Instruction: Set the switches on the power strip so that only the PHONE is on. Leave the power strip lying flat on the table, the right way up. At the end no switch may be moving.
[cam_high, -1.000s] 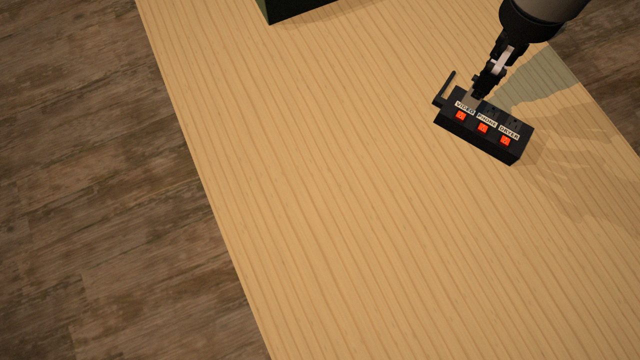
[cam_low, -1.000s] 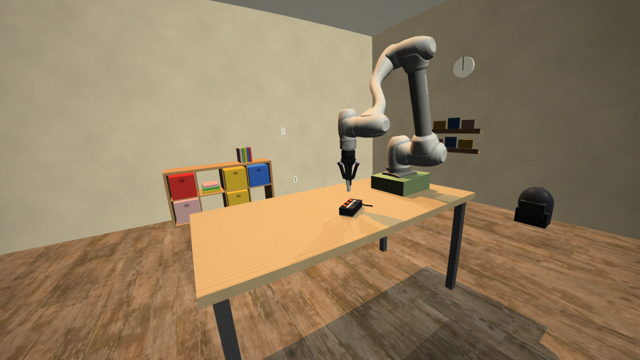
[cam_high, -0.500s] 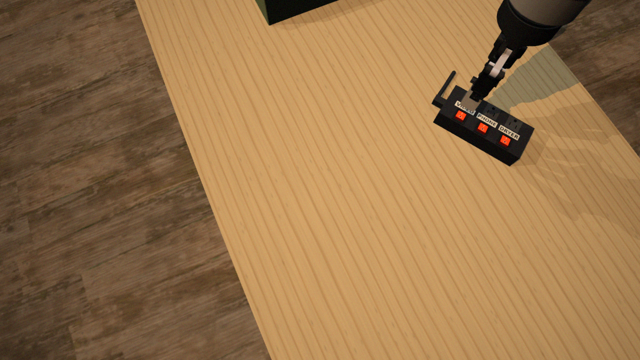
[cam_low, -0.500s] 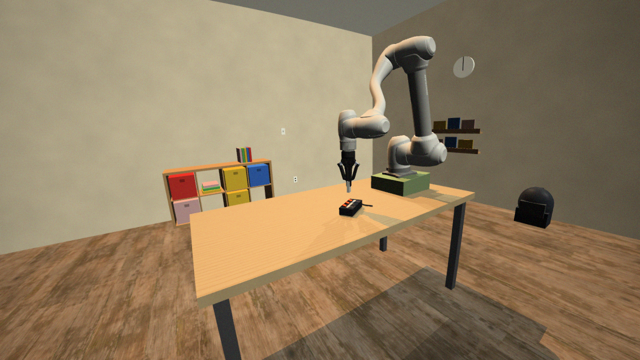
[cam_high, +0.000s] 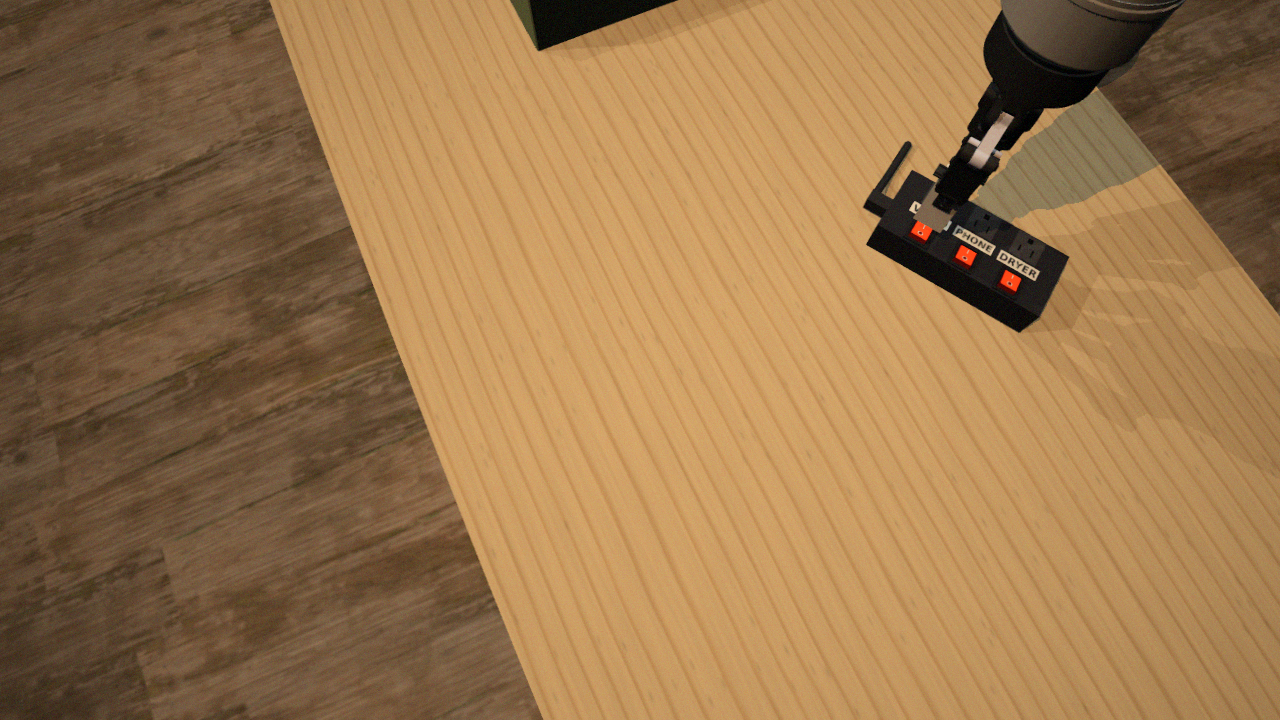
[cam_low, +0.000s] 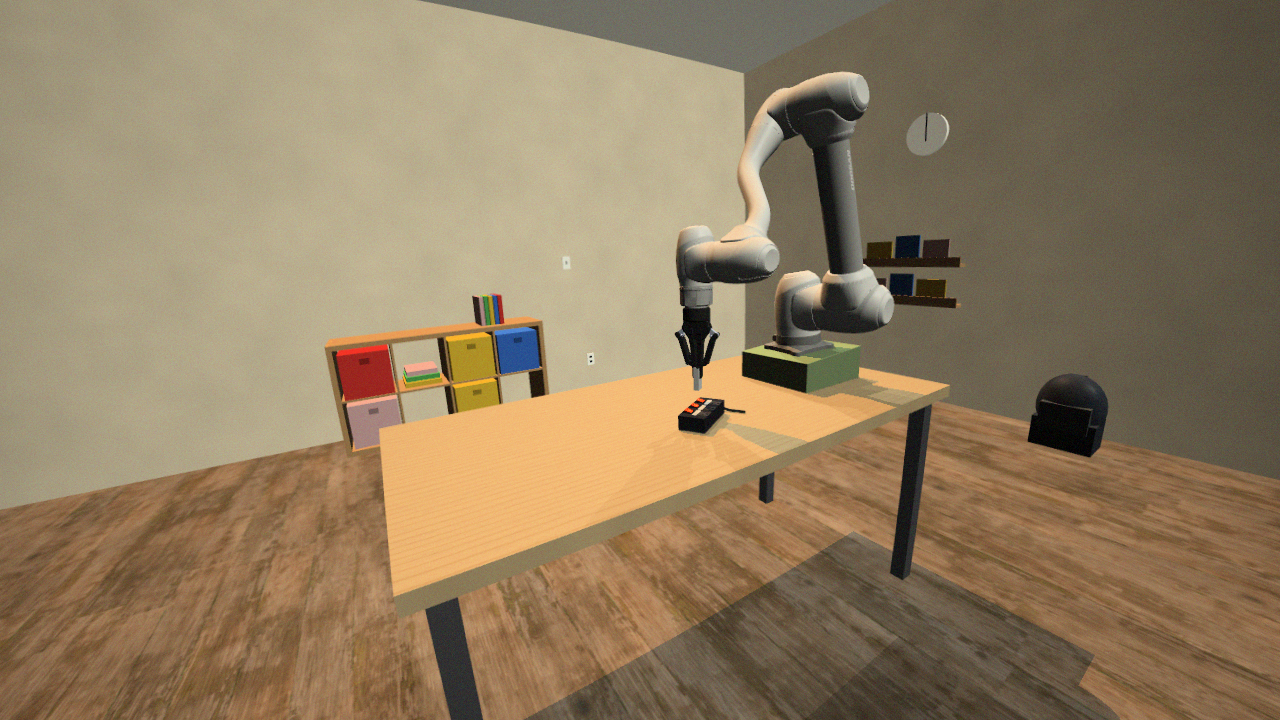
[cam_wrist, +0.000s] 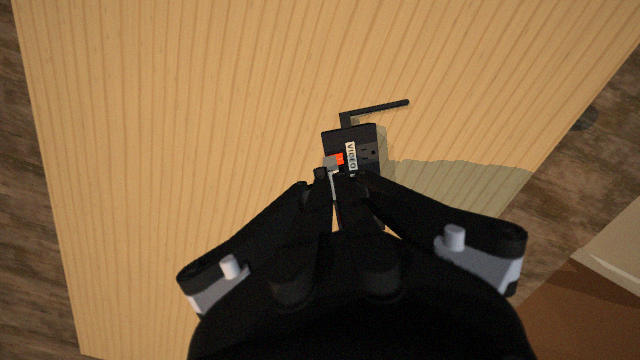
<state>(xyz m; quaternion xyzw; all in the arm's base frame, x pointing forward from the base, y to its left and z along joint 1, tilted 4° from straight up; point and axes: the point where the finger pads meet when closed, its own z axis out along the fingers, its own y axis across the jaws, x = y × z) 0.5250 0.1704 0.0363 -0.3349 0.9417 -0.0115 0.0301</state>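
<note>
A black power strip (cam_high: 948, 268) (cam_low: 700, 417) (cam_wrist: 356, 142) lies flat on the wooden table (cam_high: 680, 429), the right way up, with a short black cord stub at its far left end. It has three red switches: the VIDEO switch (cam_high: 920, 231) (cam_wrist: 340, 159), the PHONE switch (cam_high: 964, 256) and the DRYER switch (cam_high: 1009, 282). My gripper (cam_high: 934, 214) (cam_low: 696, 383) (cam_wrist: 331, 166) is shut and empty. Its tips hang a little above the VIDEO end of the strip and cover part of the VIDEO label. In the wrist view the fingers hide the PHONE and DRYER switches.
The arm's green base block (cam_low: 801, 365) (cam_high: 581, 17) stands at the back of the table. The table's right edge runs close behind the strip (cam_high: 1190, 197). A shelf with coloured boxes (cam_low: 438, 367) and a dark object on the floor (cam_low: 1067, 413) stand away from the table.
</note>
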